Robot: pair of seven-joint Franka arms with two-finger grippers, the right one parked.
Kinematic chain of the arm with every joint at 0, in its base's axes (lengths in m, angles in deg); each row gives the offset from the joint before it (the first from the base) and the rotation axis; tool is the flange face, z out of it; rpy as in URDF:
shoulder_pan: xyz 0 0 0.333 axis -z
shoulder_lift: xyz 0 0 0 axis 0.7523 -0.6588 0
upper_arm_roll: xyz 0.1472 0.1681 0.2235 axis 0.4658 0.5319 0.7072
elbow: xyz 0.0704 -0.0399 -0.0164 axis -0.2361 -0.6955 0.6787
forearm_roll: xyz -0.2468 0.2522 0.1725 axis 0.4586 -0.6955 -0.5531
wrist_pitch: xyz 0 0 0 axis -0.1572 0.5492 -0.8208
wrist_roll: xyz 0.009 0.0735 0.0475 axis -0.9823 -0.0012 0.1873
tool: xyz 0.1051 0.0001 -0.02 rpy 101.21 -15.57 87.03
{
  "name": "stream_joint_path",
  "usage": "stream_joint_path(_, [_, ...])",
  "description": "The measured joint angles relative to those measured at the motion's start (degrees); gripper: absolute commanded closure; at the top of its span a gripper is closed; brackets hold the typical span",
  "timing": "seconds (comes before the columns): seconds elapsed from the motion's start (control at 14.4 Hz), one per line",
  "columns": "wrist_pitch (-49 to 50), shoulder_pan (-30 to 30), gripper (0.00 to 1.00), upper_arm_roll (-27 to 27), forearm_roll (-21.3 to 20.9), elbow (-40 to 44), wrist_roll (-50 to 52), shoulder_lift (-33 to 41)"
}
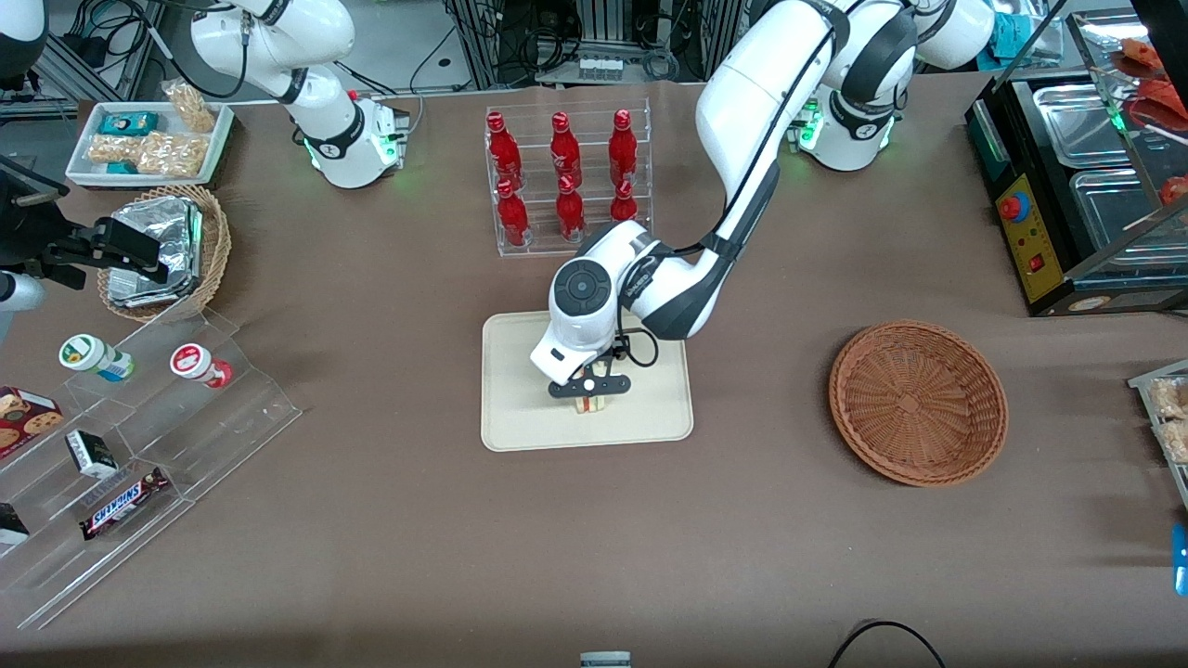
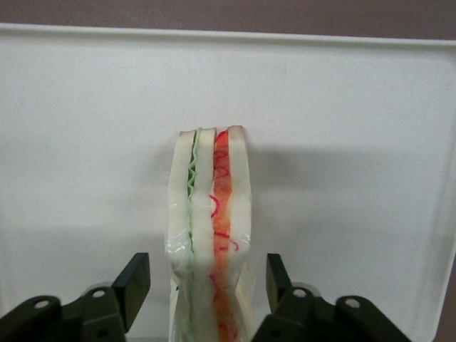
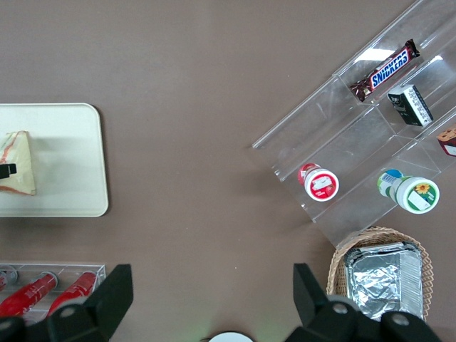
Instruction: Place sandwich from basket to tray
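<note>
The sandwich (image 2: 210, 235) stands on edge on the tray (image 1: 520, 408), white bread with a green layer and a red layer showing, and it sits about in the middle of the tray. My gripper (image 1: 588, 388) is low over it with the jaws spread; the sandwich stands in the gap between my fingers (image 2: 134, 285), and I can see space between each pad and the bread, so I am not gripping it. The tray lies near the middle of the table (image 1: 390, 557). The round reddish-brown basket (image 1: 917, 403) sits well apart from the tray, toward my arm's end of the table, with only bare wicker showing inside it. Farther from the front camera than the tray stands a clear rack of red bottles (image 1: 566, 181). Toward the parked arm's end, a stepped clear display stand (image 1: 139, 445) near the table's front corner carries a bar whose wrapper reads SNICKERS (image 1: 122, 502), a small dark box (image 1: 91, 453) and two round tubs with printed lids (image 1: 93, 357) that I cannot read. Just beside that stand is a lighter wicker basket of foil packets (image 1: 158, 250), and near the table's corner a white tray of snack packets (image 1: 148, 141).
</note>
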Motion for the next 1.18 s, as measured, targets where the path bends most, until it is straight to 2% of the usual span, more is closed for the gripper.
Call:
stream_joint_path(0.28, [8.2, -0.1, 0.0, 1.4, 0.0, 0.6, 0.2, 5.1])
stream_joint_path(0.56, [22.1, -0.9, 0.0, 7.2, 0.0, -0.5, -0.2, 14.6])
stream_joint_path(0.7, [23.5, -1.4, 0.0, 10.7, -0.1, -3.3, -2.2, 18.1])
stream_joint_path(1.18, [23.2, -1.7, 0.0, 19.5, 0.0, -10.8, -10.0, 22.2])
